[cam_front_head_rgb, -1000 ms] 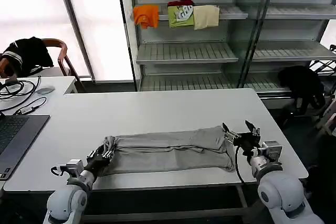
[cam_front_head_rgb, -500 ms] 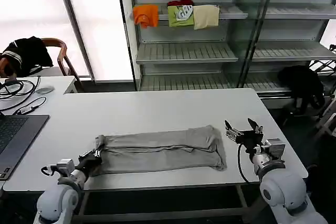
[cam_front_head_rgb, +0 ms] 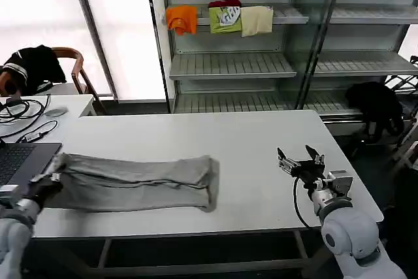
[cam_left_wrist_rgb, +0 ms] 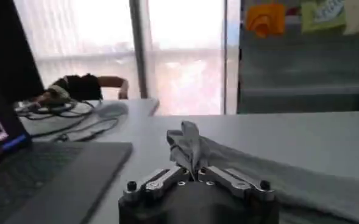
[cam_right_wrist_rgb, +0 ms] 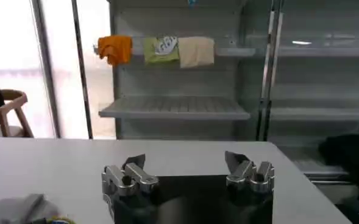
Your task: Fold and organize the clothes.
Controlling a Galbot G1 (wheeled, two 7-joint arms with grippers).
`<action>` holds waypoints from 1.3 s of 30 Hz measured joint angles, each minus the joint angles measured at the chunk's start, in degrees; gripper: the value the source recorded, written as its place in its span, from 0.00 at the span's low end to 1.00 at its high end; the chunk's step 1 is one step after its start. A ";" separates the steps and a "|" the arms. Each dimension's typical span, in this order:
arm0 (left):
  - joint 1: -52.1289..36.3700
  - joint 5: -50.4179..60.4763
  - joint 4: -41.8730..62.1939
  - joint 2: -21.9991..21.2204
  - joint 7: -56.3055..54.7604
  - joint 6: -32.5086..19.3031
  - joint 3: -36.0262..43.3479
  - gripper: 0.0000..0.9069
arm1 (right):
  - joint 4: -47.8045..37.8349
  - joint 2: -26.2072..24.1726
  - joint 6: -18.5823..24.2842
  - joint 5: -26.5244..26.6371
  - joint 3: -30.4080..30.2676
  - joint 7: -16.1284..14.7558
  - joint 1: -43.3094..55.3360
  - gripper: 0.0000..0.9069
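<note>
L gripper (cam_front_head_rgb: 44, 183) at table's left front edge, fingers clamped on bunched end of grey T-shirt (cam_front_head_rgb: 137, 181); pinched fabric sticks up between fingers in left wrist view (cam_left_wrist_rgb: 190, 152). Shirt lies as long folded strip across left half of white table (cam_front_head_rgb: 196, 138), left end beside laptop (cam_front_head_rgb: 16, 164). R gripper (cam_front_head_rgb: 300, 163) near table's right front, fingers spread apart, holding nothing, well apart from shirt.
</note>
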 measured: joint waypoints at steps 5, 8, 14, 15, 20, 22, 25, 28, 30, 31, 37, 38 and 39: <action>-0.54 0.61 2.19 4.11 0.25 -0.19 -1.82 0.01 | 0.06 0.30 0.00 -0.21 0.12 0.04 -0.45 1.00; -0.55 1.35 2.17 4.94 0.19 -0.02 -2.00 0.01 | 0.11 0.44 0.03 -0.43 0.34 0.07 -0.84 1.00; -0.42 3.82 -0.14 4.32 -0.72 0.42 0.52 0.01 | 0.44 0.51 0.22 -0.63 1.08 0.07 -1.84 1.00; -0.52 4.26 -0.66 4.07 -0.96 0.58 1.31 0.01 | 0.47 0.57 0.24 -0.65 1.26 0.08 -2.04 1.00; -1.20 6.27 -3.08 2.47 -2.30 1.55 5.73 0.01 | 0.53 0.99 0.39 -0.96 1.92 0.08 -2.86 1.00; -1.52 6.95 -3.73 1.85 -2.79 1.90 7.74 0.01 | 0.51 1.19 0.47 -1.05 2.21 0.07 -3.18 1.00; -2.02 7.58 -4.80 1.16 -3.56 2.55 11.05 0.01 | 0.47 1.44 0.51 -1.12 2.59 0.08 -3.66 1.00; -2.54 8.02 -5.79 0.53 -4.29 3.27 14.32 0.01 | 0.47 1.58 0.53 -1.34 2.81 0.09 -4.11 1.00; -2.86 8.13 -6.28 0.14 -4.70 3.69 16.17 0.01 | 0.47 1.62 0.53 -1.48 2.93 0.08 -4.33 1.00; -3.07 8.15 -6.61 -0.12 -4.97 3.86 17.18 0.01 | 0.47 1.66 0.53 -1.54 3.00 0.08 -4.43 1.00; -4.09 8.57 -7.94 -1.24 -6.11 4.35 22.36 0.01 | 0.82 1.89 0.51 -1.80 3.72 0.09 -5.33 1.00; -4.22 8.61 -8.11 -1.37 -6.22 4.40 23.11 0.01 | 0.88 1.92 0.51 -1.81 3.83 0.09 -5.47 1.00; -4.43 8.69 -8.25 -1.55 -6.31 4.45 23.89 0.01 | 0.93 1.92 0.51 -1.83 3.97 0.09 -5.61 1.00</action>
